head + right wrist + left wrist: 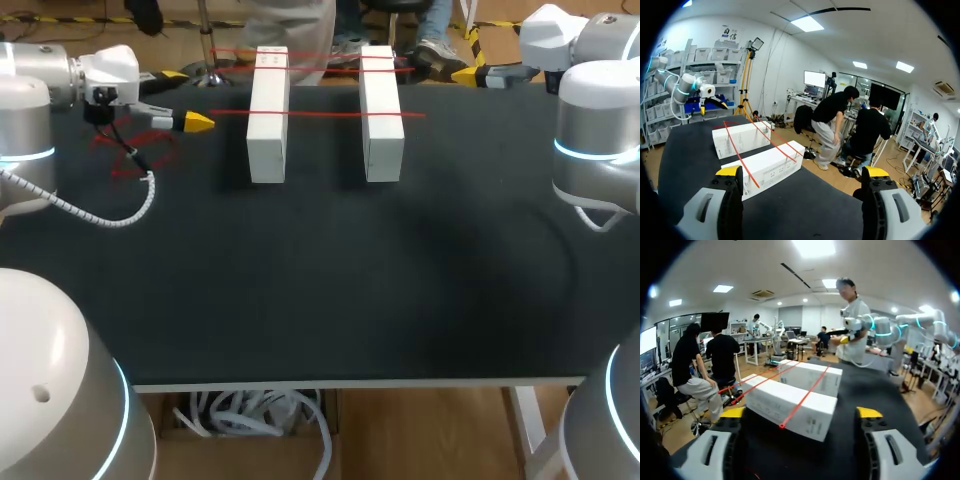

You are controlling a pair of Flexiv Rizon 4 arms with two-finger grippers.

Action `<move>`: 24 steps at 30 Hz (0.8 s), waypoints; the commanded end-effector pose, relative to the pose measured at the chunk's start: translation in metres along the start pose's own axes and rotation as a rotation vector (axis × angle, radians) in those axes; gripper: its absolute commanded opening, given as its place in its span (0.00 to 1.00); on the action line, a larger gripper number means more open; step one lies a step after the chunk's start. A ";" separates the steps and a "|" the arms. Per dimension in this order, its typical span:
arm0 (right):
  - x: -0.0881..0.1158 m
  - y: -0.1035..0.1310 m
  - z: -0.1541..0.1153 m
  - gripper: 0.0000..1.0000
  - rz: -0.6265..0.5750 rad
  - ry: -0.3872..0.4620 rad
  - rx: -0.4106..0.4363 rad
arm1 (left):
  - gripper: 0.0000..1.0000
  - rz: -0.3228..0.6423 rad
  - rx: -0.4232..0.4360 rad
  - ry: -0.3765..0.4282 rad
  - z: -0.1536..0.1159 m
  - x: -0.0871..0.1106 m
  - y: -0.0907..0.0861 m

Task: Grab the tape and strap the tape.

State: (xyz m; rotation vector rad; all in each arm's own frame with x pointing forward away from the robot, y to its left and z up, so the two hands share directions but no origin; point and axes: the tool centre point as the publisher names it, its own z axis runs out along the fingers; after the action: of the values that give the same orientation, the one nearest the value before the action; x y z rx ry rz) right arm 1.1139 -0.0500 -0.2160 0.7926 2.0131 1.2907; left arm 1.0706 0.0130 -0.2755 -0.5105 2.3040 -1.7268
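SITE: robotics lab | EVIDENCE: I run a left arm (25,120) and right arm (595,140) flanking one black-topped bench table (320,290).

Bright even light from ceiling panels (812,247) that glared at 12 o'clock, black tabletop (320,300) looked dull, white blocks (268,115) threw faint soft shadows.

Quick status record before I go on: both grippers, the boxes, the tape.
left gripper: open, empty, far left of the table, pointing toward the left box
right gripper: open, empty, far right corner
left box: white, lying flat, far half of the table
right box: white, parallel to the left box, with a gap between them
tape: red strand across both box tops, with more strands at their far ends
red tangle: on the table below the left gripper
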 end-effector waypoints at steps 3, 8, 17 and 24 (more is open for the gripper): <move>0.000 0.000 0.000 1.00 0.000 0.000 0.000 | 0.46 0.000 0.011 0.048 0.008 -0.009 0.005; 0.000 0.000 0.000 1.00 0.000 0.000 0.000 | 0.60 0.010 0.014 0.069 0.013 -0.012 0.007; 0.000 0.000 0.000 1.00 0.000 0.000 0.000 | 0.62 0.024 0.015 0.097 0.020 -0.016 0.012; 0.000 0.000 0.000 1.00 0.000 0.000 0.000 | 0.47 0.023 0.015 0.117 0.022 -0.018 0.016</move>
State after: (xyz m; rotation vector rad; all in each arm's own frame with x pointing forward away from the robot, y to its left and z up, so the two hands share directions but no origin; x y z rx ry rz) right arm 1.1139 -0.0501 -0.2161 0.7928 2.0130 1.2906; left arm 1.0874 0.0038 -0.2941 -0.4008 2.3570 -1.7933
